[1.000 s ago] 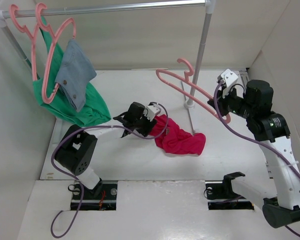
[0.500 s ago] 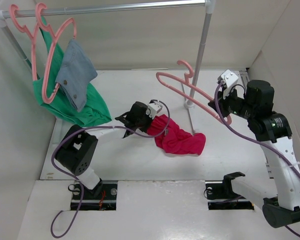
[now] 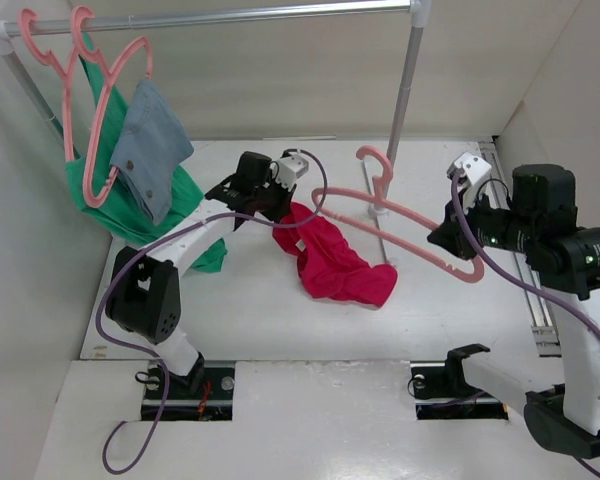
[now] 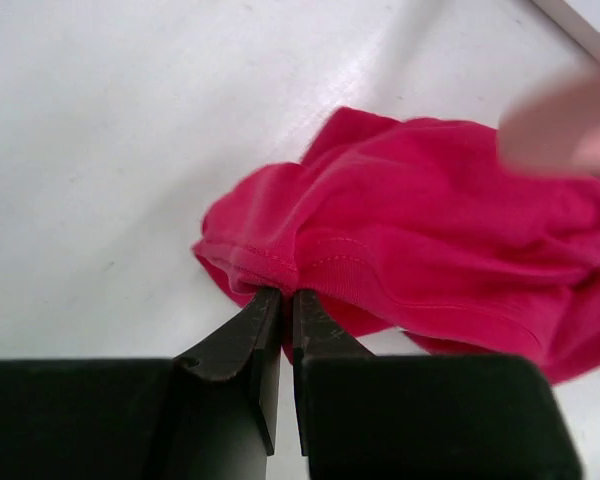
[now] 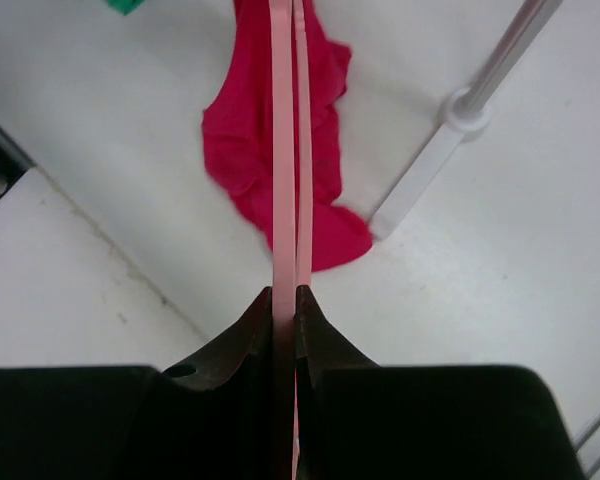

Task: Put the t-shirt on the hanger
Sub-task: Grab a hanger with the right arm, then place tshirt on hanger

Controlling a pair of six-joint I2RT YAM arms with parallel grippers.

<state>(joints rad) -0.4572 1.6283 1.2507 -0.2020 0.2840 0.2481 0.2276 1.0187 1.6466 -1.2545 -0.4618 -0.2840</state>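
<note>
The crimson-pink t-shirt (image 3: 335, 258) hangs stretched from my left gripper (image 3: 280, 205), its lower part bunched on the table. My left gripper (image 4: 286, 296) is shut on a hemmed edge of the t-shirt (image 4: 430, 250). My right gripper (image 3: 448, 238) is shut on the right end of the salmon-pink hanger (image 3: 400, 212) and holds it in the air, its hook up, its left arm reaching over the t-shirt. In the right wrist view the hanger (image 5: 288, 150) runs edge-on out of the gripper (image 5: 286, 298) above the t-shirt (image 5: 270, 140).
A clothes rail (image 3: 230, 14) crosses the back; its right post (image 3: 402, 90) stands on a foot (image 3: 380, 208) just behind the hanger. Two more pink hangers (image 3: 90, 120) at the rail's left end carry a green garment (image 3: 170, 215) and a grey-blue denim one (image 3: 150, 140).
My left gripper has lifted the t-shirt's edge up and back to the left, stretching the cloth. My right gripper has brought the hanger forward, over the t-shirt.
</note>
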